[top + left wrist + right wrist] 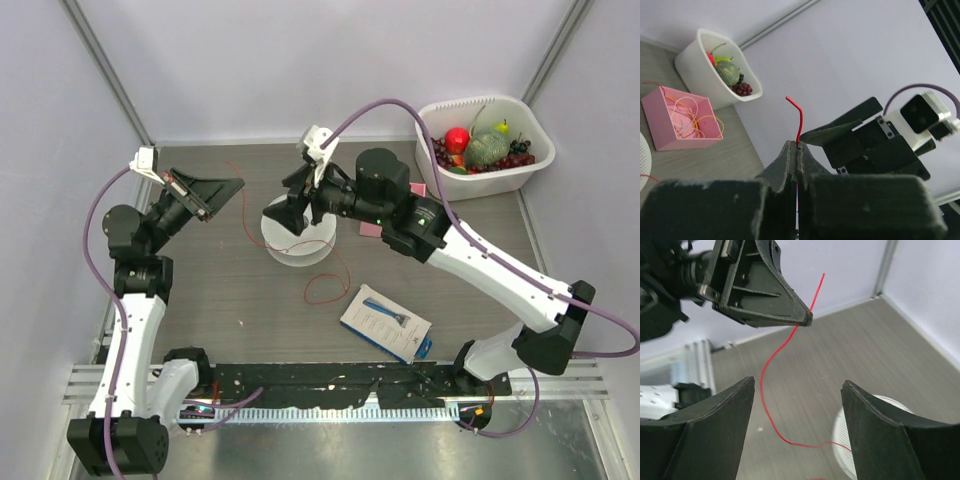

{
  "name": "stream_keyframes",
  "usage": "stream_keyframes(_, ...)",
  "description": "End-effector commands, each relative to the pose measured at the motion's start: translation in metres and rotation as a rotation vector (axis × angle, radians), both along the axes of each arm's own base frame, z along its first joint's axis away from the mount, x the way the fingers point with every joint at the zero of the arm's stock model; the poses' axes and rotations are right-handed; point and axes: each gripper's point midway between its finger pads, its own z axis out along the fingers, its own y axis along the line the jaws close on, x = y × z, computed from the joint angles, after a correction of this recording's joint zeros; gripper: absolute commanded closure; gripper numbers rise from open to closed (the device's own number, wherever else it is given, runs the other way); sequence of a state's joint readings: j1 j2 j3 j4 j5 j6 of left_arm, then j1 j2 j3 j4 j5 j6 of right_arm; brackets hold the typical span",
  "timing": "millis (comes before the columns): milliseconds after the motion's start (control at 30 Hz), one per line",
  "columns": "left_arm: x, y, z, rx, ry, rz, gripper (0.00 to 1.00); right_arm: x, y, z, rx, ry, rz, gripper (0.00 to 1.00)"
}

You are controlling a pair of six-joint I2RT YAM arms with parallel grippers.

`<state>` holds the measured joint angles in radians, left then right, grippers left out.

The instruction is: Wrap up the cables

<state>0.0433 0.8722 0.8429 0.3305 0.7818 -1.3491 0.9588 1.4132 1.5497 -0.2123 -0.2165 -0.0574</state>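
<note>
The thin red wire (247,215) runs from my left gripper (228,187) down over the table, across a white round disc (305,250), and ends in a loop (325,290). My left gripper (797,147) is shut on the wire, and its short bent end (800,117) sticks up past the tips. My right gripper (283,213) is open and empty above the disc, facing the left one. In the right wrist view the wire (771,360) hangs from the left gripper (765,295) and curves between my open right gripper's (797,390) jaws to the disc (847,432).
A white basket (530,170) of fruit stands at the back right. A pink box (660,125) with loose orange wires lies under the right arm. A blue-and-white package (385,322) lies near the front. Walls close in the back and sides.
</note>
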Motion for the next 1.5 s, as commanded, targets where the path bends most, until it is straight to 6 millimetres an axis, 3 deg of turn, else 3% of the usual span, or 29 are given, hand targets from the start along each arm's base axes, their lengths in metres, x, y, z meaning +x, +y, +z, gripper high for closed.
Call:
stream_keyframes(0, -0.016, 0.001, 0.030, 0.030, -0.193, 0.025, 1.00, -0.026, 0.031, 0.019, 0.155, 0.206, 0.159, 0.26)
stream_keyframes(300, -0.027, -0.002, 0.040, 0.041, -0.242, 0.022, 1.00, -0.024, 0.056, 0.028, 0.231, 0.238, 0.230, 0.35)
stream_keyframes(500, -0.028, -0.003, 0.038, 0.040, -0.238, 0.021, 1.00, -0.018, 0.066, 0.028, 0.248, 0.228, 0.235, 0.49)
stream_keyframes(633, -0.028, -0.003, 0.032, 0.056, -0.221, 0.017, 1.00, -0.011, 0.068, 0.026, 0.244, 0.219, 0.211, 0.72)
stream_keyframes(667, -0.026, -0.002, 0.030, 0.061, -0.209, 0.030, 1.00, -0.012, 0.067, 0.026, 0.240, 0.213, 0.216, 0.89)
stream_keyframes(700, -0.025, -0.001, 0.029, 0.069, -0.202, 0.037, 0.96, -0.012, 0.067, 0.024, 0.232, 0.212, 0.216, 0.99)
stream_keyframes(833, -0.025, 0.001, 0.033, 0.063, -0.203, 0.058, 0.79, -0.016, 0.065, 0.015, 0.213, 0.217, 0.224, 0.99)
stream_keyframes(967, -0.022, 0.001, 0.035, 0.061, -0.200, 0.062, 0.71, -0.020, 0.065, 0.012, 0.206, 0.221, 0.244, 0.99)
stream_keyframes(1267, -0.024, 0.000, 0.040, 0.040, -0.230, 0.042, 0.66, -0.028, 0.065, 0.004, 0.186, 0.235, 0.286, 0.99)
stream_keyframes(1467, -0.024, -0.002, 0.043, 0.019, -0.222, 0.022, 0.73, -0.027, 0.066, 0.000, 0.179, 0.241, 0.286, 1.00)
